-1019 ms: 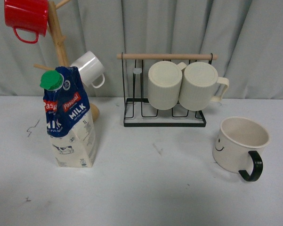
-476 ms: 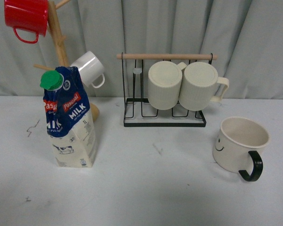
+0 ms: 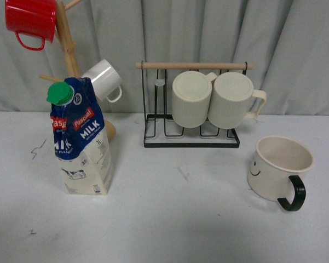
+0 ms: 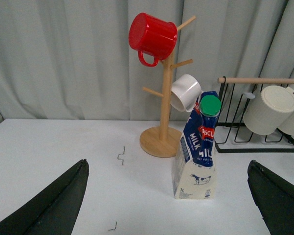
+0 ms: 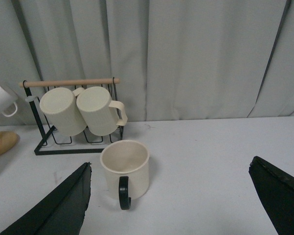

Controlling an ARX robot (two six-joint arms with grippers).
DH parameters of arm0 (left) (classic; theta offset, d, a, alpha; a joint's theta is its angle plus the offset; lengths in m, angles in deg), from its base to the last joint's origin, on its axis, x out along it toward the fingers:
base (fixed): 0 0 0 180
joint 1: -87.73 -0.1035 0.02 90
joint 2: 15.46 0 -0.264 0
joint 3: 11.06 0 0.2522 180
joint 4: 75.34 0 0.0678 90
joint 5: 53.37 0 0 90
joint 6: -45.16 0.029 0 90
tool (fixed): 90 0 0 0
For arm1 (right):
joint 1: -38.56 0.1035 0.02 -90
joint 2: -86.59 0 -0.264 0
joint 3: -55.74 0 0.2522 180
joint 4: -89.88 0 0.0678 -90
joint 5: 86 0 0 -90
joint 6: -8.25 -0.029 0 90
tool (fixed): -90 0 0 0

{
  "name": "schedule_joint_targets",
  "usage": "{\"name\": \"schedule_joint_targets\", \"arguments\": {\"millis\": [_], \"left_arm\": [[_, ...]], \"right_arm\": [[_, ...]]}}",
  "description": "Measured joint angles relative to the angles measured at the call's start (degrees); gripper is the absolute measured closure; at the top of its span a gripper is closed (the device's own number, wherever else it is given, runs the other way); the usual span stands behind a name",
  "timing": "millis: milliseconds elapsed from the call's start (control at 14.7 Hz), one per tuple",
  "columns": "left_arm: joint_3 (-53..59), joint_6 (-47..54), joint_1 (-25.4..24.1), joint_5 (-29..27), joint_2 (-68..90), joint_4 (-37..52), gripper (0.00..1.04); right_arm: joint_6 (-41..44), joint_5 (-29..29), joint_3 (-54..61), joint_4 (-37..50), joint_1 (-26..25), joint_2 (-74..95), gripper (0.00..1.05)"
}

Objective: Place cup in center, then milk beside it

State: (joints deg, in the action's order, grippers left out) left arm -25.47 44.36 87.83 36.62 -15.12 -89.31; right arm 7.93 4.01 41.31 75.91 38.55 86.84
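The cup (image 3: 279, 167), a wide cream mug with a black handle and a small smiley face, stands upright on the table's right side, handle toward me. In the right wrist view the cup (image 5: 125, 168) sits ahead of my open right gripper (image 5: 169, 203), nearer its left finger and untouched. The milk (image 3: 81, 139), a tall blue carton with a green cap and cow picture, stands upright on the left. My left gripper (image 4: 169, 203) is open and empty, with the milk (image 4: 197, 149) standing ahead between its spread fingers. Neither arm shows in the front view.
A black wire rack (image 3: 191, 134) with a wooden bar holds two ribbed cream mugs (image 3: 213, 99) at the back centre. Behind the milk, a wooden mug tree (image 3: 68, 49) carries a red mug (image 3: 31, 21) and a small white mug (image 3: 104, 79). A grey curtain closes the back.
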Motion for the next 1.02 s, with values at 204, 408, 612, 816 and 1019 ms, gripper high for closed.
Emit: {"name": "schedule_joint_targets", "arguments": {"millis": [204,408,612,816,1019], "left_arm": [[0.0,0.0,0.0,0.0,0.0,0.0,0.07],[0.0,0.0,0.0,0.0,0.0,0.0,0.07],[0.0,0.0,0.0,0.0,0.0,0.0,0.07],[0.0,0.0,0.0,0.0,0.0,0.0,0.07],[0.0,0.0,0.0,0.0,0.0,0.0,0.07]], "right_arm": [[0.0,0.0,0.0,0.0,0.0,0.0,0.06],[0.0,0.0,0.0,0.0,0.0,0.0,0.06],[0.0,0.0,0.0,0.0,0.0,0.0,0.06],[0.0,0.0,0.0,0.0,0.0,0.0,0.06],[0.0,0.0,0.0,0.0,0.0,0.0,0.06]]}}
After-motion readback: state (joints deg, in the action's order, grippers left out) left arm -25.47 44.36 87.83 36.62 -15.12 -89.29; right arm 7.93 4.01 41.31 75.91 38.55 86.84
